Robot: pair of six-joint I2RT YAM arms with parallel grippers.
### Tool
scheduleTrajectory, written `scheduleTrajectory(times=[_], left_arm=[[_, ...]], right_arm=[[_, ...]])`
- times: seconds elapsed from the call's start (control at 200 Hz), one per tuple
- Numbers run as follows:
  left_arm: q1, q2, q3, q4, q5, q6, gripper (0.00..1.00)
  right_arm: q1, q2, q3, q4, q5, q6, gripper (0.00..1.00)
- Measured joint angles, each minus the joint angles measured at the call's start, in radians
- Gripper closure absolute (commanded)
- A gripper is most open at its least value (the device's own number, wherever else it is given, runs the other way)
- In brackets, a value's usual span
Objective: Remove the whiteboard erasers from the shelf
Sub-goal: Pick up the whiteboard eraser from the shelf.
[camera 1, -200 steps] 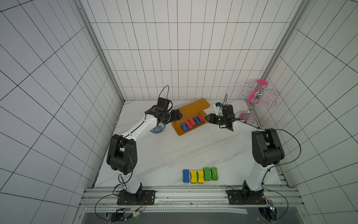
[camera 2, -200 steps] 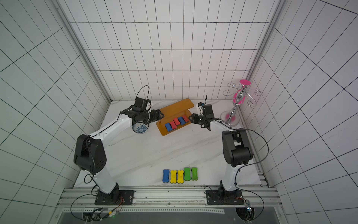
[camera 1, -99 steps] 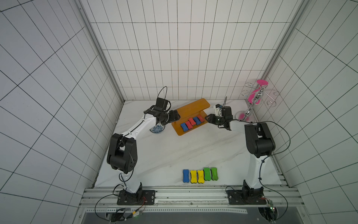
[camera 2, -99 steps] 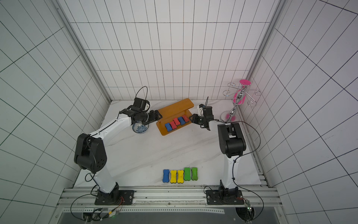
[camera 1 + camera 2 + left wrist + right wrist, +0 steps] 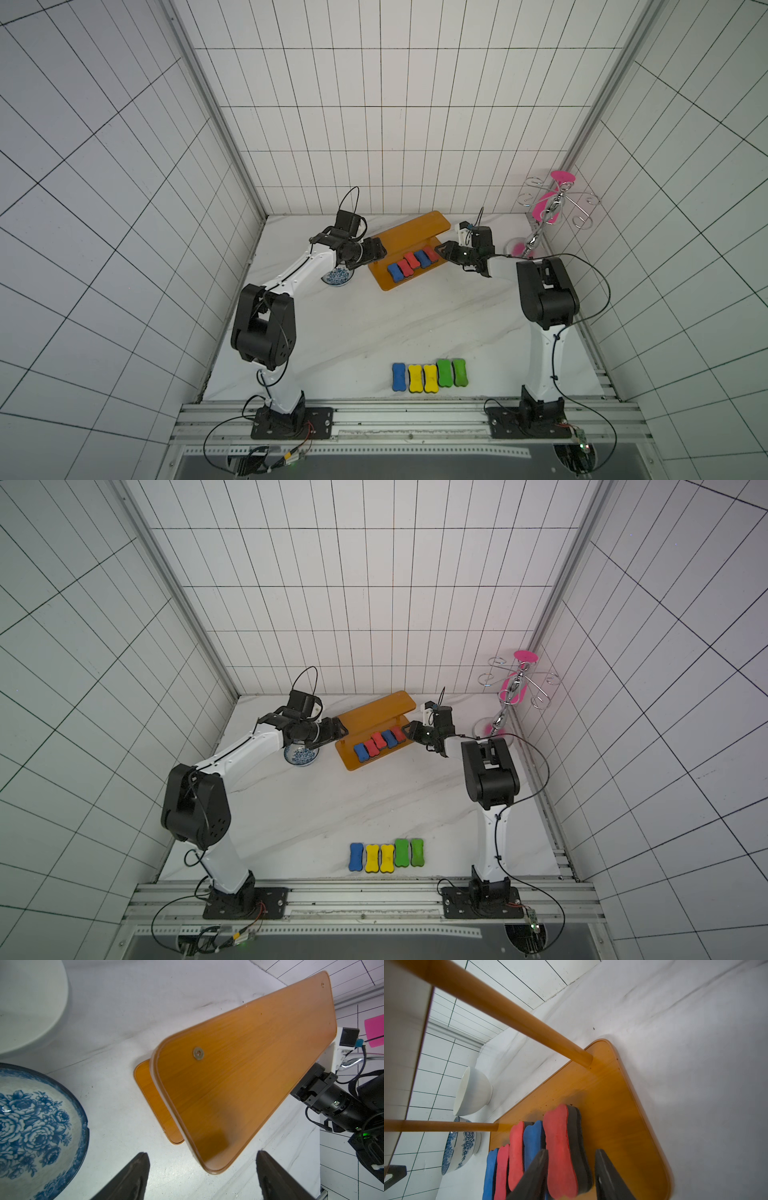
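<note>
- At the far side of the worktop [image 5: 353, 328], the shelf [image 5: 415, 228] carries five whiteboard erasers [image 5: 411, 262] on its lower board, lying flat, coloured faces up.
- Right gripper [image 5: 571, 1152] straddles the end red eraser [image 5: 560, 1142]; whether its jaws press it I cannot tell.
- Left gripper [image 5: 201, 1154] hangs wide apart by the shelf's other end, probably to steady it.
- Five other erasers [image 5: 430, 376] lie near the front edge.
</note>
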Motion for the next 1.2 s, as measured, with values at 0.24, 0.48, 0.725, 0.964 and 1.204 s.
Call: scheduleTrajectory(times=[0.24, 0.48, 0.725, 0.964, 1.204], left_arm=[[0.003, 0.000, 0.000, 0.000, 0.008, 0.000, 0.16], [0.011, 0.004, 0.000, 0.000, 0.018, -0.003, 0.16], [0.018, 0.016, 0.000, 0.000, 0.025, -0.008, 0.17], [0.019, 0.016, 0.000, 0.000, 0.025, -0.010, 0.17], [0.024, 0.017, 0.000, 0.000, 0.025, -0.010, 0.17]], right_arm=[[0.004, 0.048, 0.037, 0.002, -0.010, 0.014, 0.59], [0.016, 0.063, 0.043, 0.007, -0.016, 0.016, 0.59], [0.029, 0.063, 0.039, 0.008, -0.011, 0.009, 0.61], [0.029, 0.062, 0.022, 0.015, 0.000, -0.006, 0.86], [0.029, 0.031, -0.011, 0.023, -0.002, -0.005, 1.00]])
